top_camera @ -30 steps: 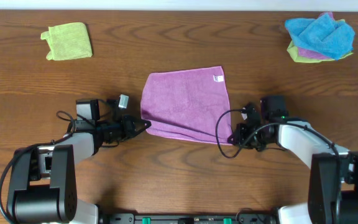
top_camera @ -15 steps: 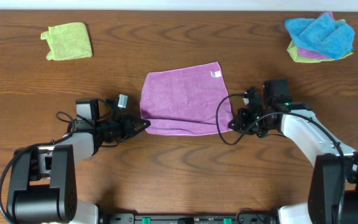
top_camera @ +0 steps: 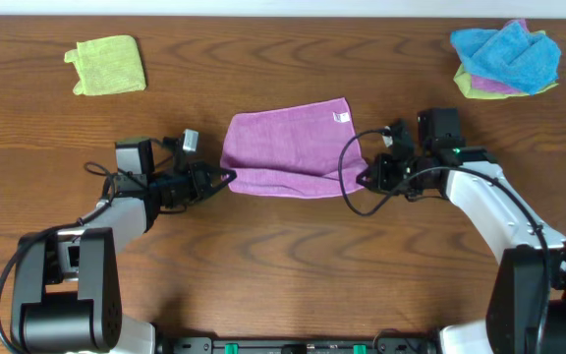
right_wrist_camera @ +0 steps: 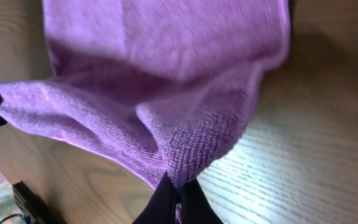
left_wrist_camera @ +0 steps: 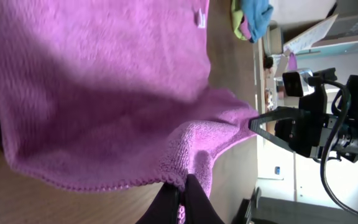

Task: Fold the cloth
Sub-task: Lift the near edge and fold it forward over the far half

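Mauve microfibre cloth (top_camera: 288, 157) lies mid-table, its near edge lifted. The left gripper (top_camera: 226, 180) and right gripper (top_camera: 364, 181) each pinch a near corner, jaws closed on fabric. It looks soft, light and floppy, best held by its corners. Open table (top_camera: 283, 265) surrounds it; the green cloth (top_camera: 107, 65) and blue pile (top_camera: 507, 54) sit well apart.

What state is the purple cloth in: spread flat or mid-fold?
Mid-fold: left gripper and right gripper hold the cloth by its near corners, lifted above the rest.
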Robot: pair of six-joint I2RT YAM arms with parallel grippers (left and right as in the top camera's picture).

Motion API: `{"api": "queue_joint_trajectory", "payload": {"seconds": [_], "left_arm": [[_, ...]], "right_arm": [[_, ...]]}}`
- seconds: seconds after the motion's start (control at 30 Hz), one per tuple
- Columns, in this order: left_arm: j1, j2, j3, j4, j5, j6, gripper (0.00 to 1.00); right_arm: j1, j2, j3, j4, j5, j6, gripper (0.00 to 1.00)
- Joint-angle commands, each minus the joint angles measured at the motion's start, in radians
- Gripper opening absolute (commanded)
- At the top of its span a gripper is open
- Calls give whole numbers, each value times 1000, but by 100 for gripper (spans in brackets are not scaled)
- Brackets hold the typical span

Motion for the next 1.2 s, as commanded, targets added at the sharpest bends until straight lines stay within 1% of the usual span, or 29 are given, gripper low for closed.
{"api": "queue_joint_trajectory", "payload": {"seconds": [0.0,0.27,0.53,0.8,1.07,1.17], "left_arm": [[1,10,45,2,-42,-11,6],[1,10,71,5,-208,-2,5],[-2,10,97,7,-312,35,6],[-40,10,111,8,-413,47,5],[-69,12,138,11,-527,78,6],[-69,31,174,10,-541,91,5]], "right_arm": [[16,9,33,17,0,27,2],[29,10,35,99,96,73,2],[79,16,35,203,196,101,2],[95,82,43,289,202,143,2],[106,183,157,295,199,145,1],[111,232,221,293,199,142,1]]}}
